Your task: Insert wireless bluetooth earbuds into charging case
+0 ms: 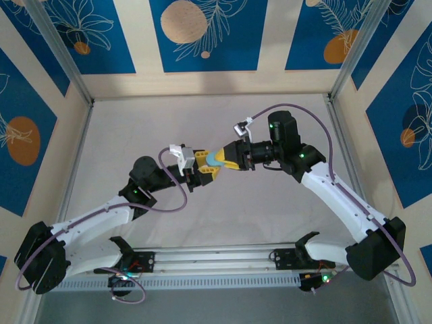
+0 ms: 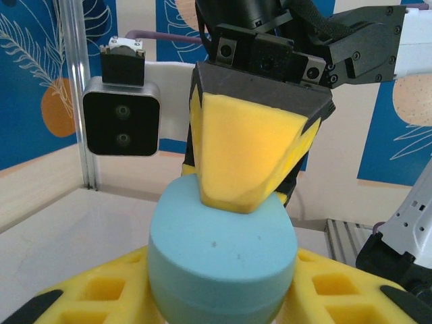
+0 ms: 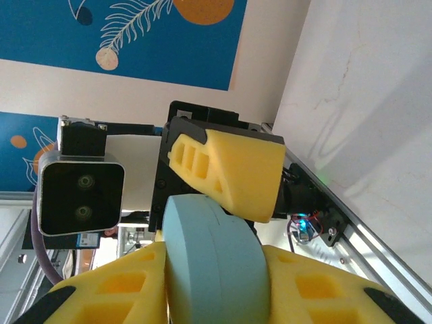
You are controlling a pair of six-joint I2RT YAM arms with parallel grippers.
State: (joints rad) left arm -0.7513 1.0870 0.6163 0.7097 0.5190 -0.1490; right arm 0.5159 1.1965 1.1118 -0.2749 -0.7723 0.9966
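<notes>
Left gripper (image 1: 206,167) and right gripper (image 1: 223,160) both clamp the cyan charging case (image 2: 223,250) in mid-air; light, stiff and smooth, it probably slips easily, so hold squarely across its rounded wall.

No text, label, brand, number or sign is legible on any surface. The blue wall panels (image 1: 229,40) bear white leaf outlines and orange discs. The light blue charging case (image 2: 223,263) is unmarked.
</notes>
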